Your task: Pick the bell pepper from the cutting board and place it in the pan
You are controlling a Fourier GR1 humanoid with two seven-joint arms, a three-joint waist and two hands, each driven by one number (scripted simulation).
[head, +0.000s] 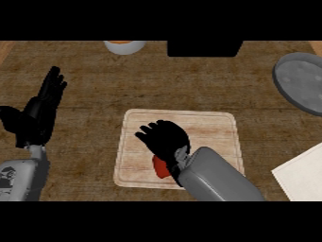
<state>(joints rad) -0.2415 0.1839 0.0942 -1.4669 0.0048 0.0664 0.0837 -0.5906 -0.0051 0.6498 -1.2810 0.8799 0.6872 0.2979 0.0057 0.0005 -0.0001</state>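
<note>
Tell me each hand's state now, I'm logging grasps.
Left hand: open, holding nothing.
Right hand: over the cutting board, above the red pepper; grip cannot be told.

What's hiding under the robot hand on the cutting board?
A red bell pepper peeks out beneath the right robot hand on the cutting board. Most of it is covered by the hand and forearm.

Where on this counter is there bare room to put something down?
Bare counter lies between the cutting board and the pan, and between the board and the resting left hand. The board is crowded: the right hand covers the bell pepper.
</note>
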